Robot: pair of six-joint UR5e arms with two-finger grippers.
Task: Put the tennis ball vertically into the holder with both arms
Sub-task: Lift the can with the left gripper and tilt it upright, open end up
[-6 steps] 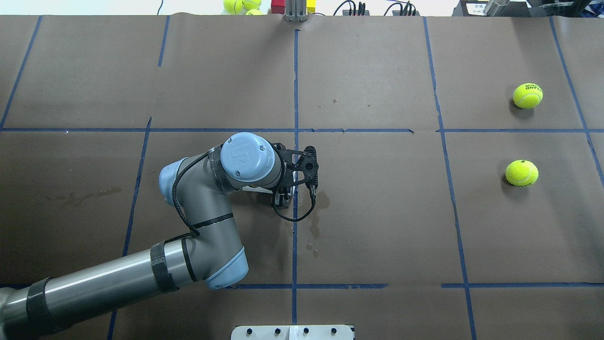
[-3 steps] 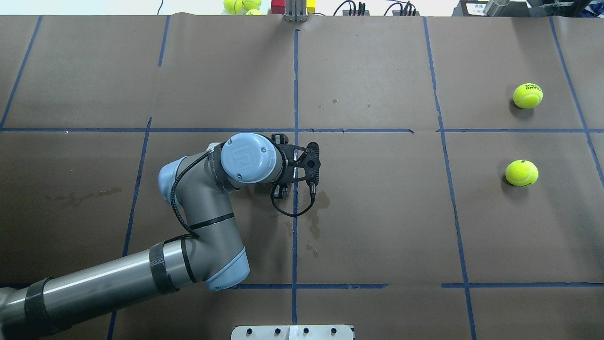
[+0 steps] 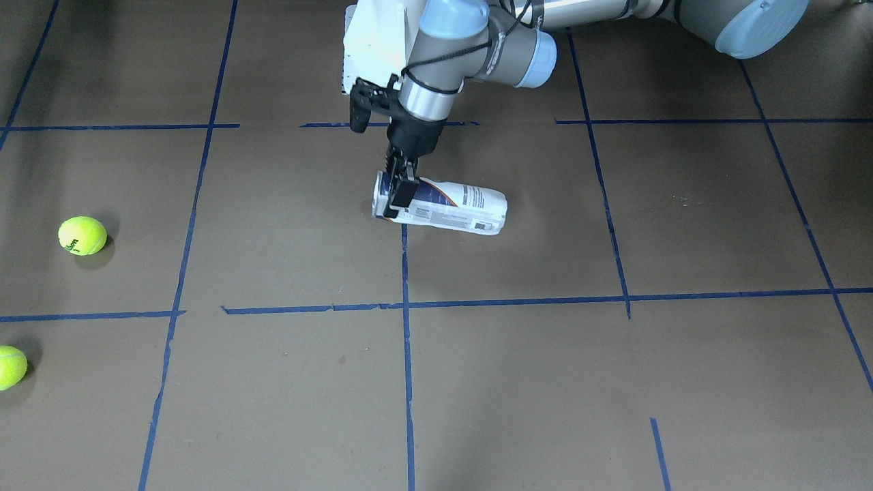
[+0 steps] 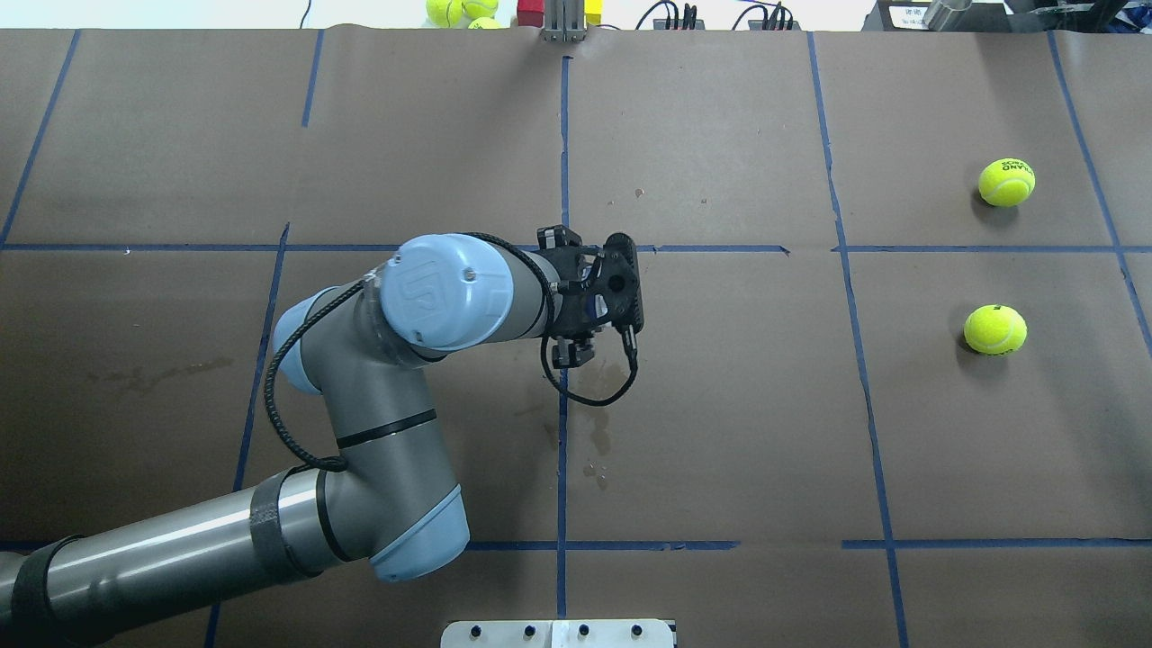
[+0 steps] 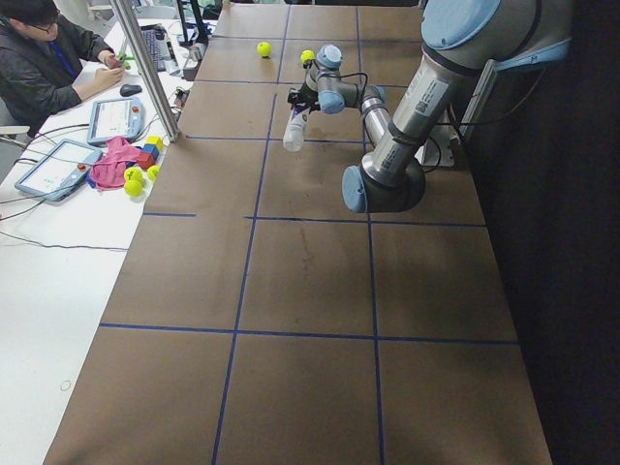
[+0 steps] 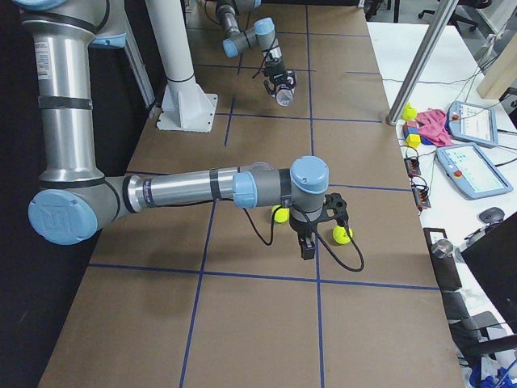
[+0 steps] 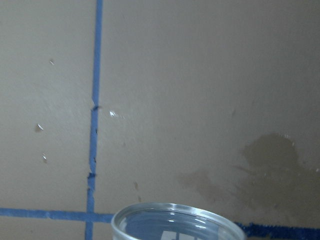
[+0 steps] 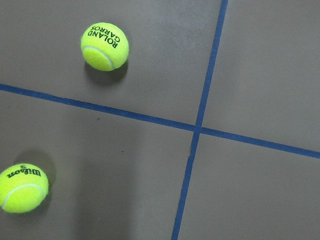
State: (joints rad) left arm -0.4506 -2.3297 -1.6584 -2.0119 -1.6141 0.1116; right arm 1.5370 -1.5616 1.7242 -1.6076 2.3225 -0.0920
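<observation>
I see L gripper (image 3: pixel 397 198) clamped on the tube (image 3: pixel 453 203) mouth, tube tilted near tabletop (image 3: pixel 545 375) centre, not upright yet. Balls (image 3: pixel 82 235) loose at its 9 o'clock, none in. R gripper (image 6: pixel 308 245) grip: can't tell.

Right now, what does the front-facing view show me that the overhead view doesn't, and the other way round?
Only front-facing: the holder, with the left gripper shut on one end. In the overhead view the wrist hides it. Only overhead: spare balls beyond the table's far edge. Both: the left arm and two tennis balls on the robot's right side.
</observation>
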